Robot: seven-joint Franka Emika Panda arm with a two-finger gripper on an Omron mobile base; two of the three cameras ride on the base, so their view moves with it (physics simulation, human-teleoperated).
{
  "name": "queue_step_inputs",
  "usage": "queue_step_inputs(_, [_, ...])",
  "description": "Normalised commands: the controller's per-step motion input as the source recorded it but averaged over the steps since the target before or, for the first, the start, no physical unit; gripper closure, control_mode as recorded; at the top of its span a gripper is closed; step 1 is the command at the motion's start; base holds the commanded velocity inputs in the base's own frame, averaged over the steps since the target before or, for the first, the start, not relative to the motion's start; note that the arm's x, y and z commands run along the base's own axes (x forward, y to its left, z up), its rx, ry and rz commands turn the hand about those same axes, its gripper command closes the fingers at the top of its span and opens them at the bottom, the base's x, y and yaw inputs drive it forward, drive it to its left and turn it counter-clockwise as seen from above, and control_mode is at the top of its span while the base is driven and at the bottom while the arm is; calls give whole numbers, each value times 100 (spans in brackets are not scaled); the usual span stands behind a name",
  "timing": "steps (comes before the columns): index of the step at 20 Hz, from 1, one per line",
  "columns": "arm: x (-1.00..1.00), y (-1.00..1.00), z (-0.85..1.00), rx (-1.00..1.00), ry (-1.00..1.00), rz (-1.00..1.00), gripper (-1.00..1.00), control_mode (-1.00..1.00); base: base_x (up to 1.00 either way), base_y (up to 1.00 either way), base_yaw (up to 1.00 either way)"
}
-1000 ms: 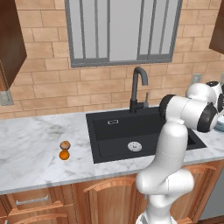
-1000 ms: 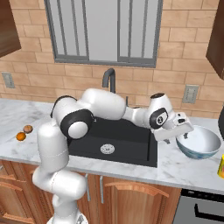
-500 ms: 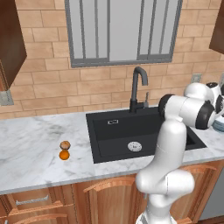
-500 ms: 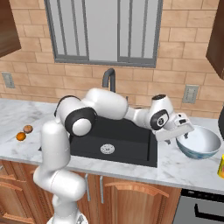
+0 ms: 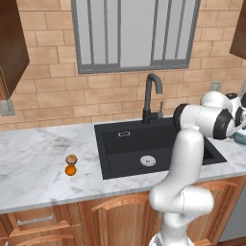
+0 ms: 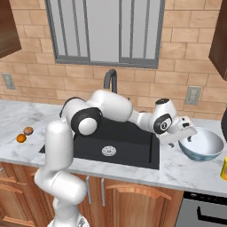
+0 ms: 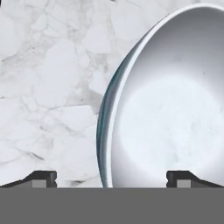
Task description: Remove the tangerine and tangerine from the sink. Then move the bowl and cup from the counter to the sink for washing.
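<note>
The white, blue-tinted bowl [image 6: 205, 143] stands on the marble counter [image 6: 186, 170] right of the black sink [image 6: 128, 148]. My gripper [image 6: 187, 137] hangs open over the bowl's left rim. In the hand view the gripper [image 7: 112, 178] straddles that rim, one fingertip [image 7: 43, 177] over the marble and the other over the bowl [image 7: 175, 109]. A sliver of the yellow cup [image 6: 224, 168] shows at the right edge. Both tangerines lie on the counter left of the sink [image 5: 126, 150], the tan one [image 5: 71, 159] behind the bright orange one [image 5: 70, 170].
A dark curved faucet [image 5: 150, 96] rises behind the basin, which holds only its silver drain [image 5: 147, 160]. The brick wall and a window stand behind the counter. Wooden cabinets run below, with an appliance top [image 6: 204, 208] at the lower right.
My gripper has moved slightly right and down toward the bowl's rim, staying open. The tangerines, bowl and cup have not moved.
</note>
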Motion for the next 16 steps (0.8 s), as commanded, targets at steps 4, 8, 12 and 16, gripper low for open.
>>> queue_step_inputs(4, [13, -9, -11, 0, 0, 0, -100, -100, 0, 0, 0])
queue_step_inputs(8, [7, -7, -9, 0, 0, 0, -100, -100, 0, 0, 0])
queue_step_inputs(12, [3, -8, -9, 0, 0, 0, -100, -100, 0, 0, 0])
queue_step_inputs(16, [0, -9, -7, 0, 0, 0, 100, -100, 0, 0, 0])
